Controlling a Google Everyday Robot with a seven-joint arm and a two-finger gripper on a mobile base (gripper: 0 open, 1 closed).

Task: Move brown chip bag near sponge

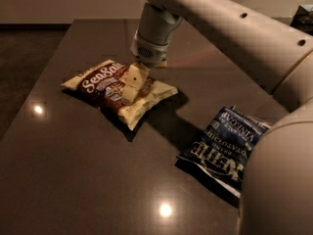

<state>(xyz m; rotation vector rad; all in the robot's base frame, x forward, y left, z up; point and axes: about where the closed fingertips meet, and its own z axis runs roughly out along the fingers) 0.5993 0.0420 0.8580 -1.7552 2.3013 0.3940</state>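
Note:
The brown chip bag (105, 84), cream-edged with a dark brown panel and white "Sea Salt" script, lies flat on the dark table (88, 180) left of centre. My gripper (131, 96) hangs from the arm at the upper middle. It points down onto the middle of the bag and touches its top. The sponge is not clearly in view. Only a pale sliver (161, 62) shows behind the gripper's wrist, and I cannot tell what it is.
A dark blue Kettle chip bag (222, 148) lies on the table at the right, partly behind my arm. The large cream arm (234, 38) crosses the upper right. The table's left edge (44, 77) runs along a dark floor.

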